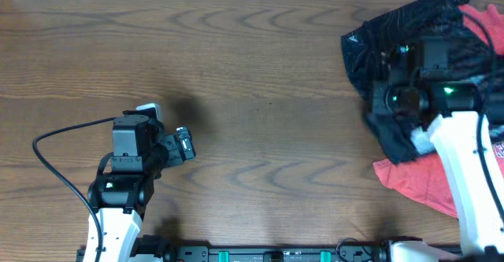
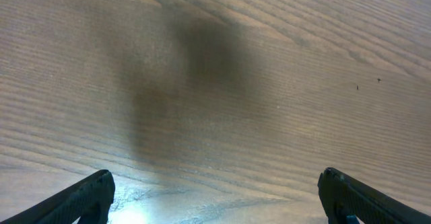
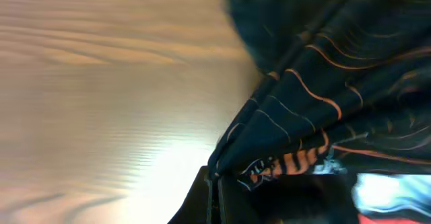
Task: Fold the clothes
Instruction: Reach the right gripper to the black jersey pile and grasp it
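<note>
I'm at the opening step: getting the black jersey (image 1: 387, 32) out of the heap at the far right of the worktop (image 1: 260, 73), where it lies crumpled on a red T-shirt (image 1: 417, 185). My right hand (image 3: 214, 187) is raised over the pile and, from its wrist view, looks closed on a gathered ridge of the jersey's cloth, though most of the fingers are hidden. My left hand (image 2: 215, 200) hovers over bare wood near left, spread wide and holding nothing. Next, I reckon, I must draw the jersey clear towards the middle and spread it flat without dragging the red shirt along.
</note>
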You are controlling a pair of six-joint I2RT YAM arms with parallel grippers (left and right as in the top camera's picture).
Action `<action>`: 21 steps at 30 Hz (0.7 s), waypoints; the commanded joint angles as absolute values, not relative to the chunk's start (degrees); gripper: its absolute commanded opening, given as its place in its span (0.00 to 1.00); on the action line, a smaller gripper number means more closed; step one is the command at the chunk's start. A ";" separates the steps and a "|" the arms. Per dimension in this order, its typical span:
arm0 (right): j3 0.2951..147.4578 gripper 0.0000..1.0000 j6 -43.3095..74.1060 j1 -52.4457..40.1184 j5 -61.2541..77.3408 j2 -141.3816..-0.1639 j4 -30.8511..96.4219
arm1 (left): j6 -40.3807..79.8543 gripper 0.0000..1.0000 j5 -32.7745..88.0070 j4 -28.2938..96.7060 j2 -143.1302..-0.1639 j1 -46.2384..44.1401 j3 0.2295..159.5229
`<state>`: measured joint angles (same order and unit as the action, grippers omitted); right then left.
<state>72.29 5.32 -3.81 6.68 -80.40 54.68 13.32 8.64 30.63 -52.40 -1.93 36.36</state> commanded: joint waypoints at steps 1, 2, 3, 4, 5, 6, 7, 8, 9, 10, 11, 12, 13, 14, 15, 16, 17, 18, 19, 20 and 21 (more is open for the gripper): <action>71.31 0.01 2.48 -9.06 14.00 -81.10 56.99 | 13.43 0.98 8.56 30.57 -52.47 -1.67 37.41; 70.59 0.01 2.48 -10.72 14.02 -81.30 57.58 | 13.43 0.98 8.56 30.57 -52.47 -1.67 37.41; 69.54 0.01 2.55 -12.88 14.15 -81.54 57.69 | 13.43 0.98 8.56 30.57 -52.47 -1.67 37.41; 68.51 0.01 2.55 -14.90 14.55 -81.78 57.43 | 13.43 0.98 8.54 30.57 -52.47 -1.67 37.41; 67.51 0.01 2.52 -16.93 15.07 -82.06 56.77 | 13.43 0.98 8.51 30.57 -52.47 -1.67 37.41; 66.39 0.01 2.57 -19.33 15.55 -82.50 55.55 | 13.43 0.98 8.36 30.57 -52.47 -1.67 37.41; 65.49 0.01 2.79 -21.47 15.86 -82.98 54.02 | 13.43 0.98 8.36 30.55 -52.47 -1.67 37.41; 64.69 0.01 3.01 -23.62 16.23 -83.59 52.03 | 13.43 0.98 8.38 30.52 -52.47 -1.67 37.41; 63.88 0.01 3.01 -26.06 17.02 -84.36 49.28 | 13.43 0.98 8.36 30.44 -52.49 -1.67 37.41; 63.44 0.01 3.14 -27.73 17.39 -84.97 47.07 | 13.43 0.98 8.38 30.35 -52.47 -1.67 37.41; 63.09 0.01 3.20 -29.93 17.67 -85.91 43.75 | 13.45 0.98 8.38 30.20 -52.47 -1.67 37.41; 63.02 0.01 3.62 -31.77 17.87 -86.89 40.53 | 13.43 0.98 8.38 30.02 -52.47 -1.67 37.41; 63.02 0.01 4.56 -33.78 18.09 -88.07 35.81 | 13.43 0.98 8.38 29.82 -52.47 -1.67 37.41; 63.02 0.01 5.67 -35.27 18.59 -89.06 31.33 | 13.45 0.98 8.38 29.47 -52.47 -1.67 37.43; 63.02 0.01 6.31 -36.93 19.62 -90.17 25.67 | 13.45 0.98 8.38 29.30 -52.47 -1.67 37.41; 63.05 0.02 6.44 -38.39 20.23 -91.33 19.77 | 13.45 0.98 8.38 29.15 -52.47 -1.67 37.41; 63.05 0.07 6.66 -39.33 20.18 -92.05 15.94 | 13.45 0.98 8.40 29.08 -52.47 -1.67 37.41; 63.05 0.14 6.83 -40.36 19.40 -92.73 11.81 | 13.45 0.98 8.40 29.08 -52.49 -1.67 37.41; 63.05 0.40 7.07 -40.99 17.67 -93.06 9.10 | 13.47 0.98 8.43 29.12 -52.49 -1.67 37.41; 63.05 0.49 8.05 -41.21 15.18 -93.06 8.03 | 13.45 0.98 8.43 29.21 -52.49 -1.67 37.41; 63.11 0.62 9.08 -41.19 12.38 -92.97 7.92 | 13.45 0.98 8.43 29.28 -52.47 -1.67 37.41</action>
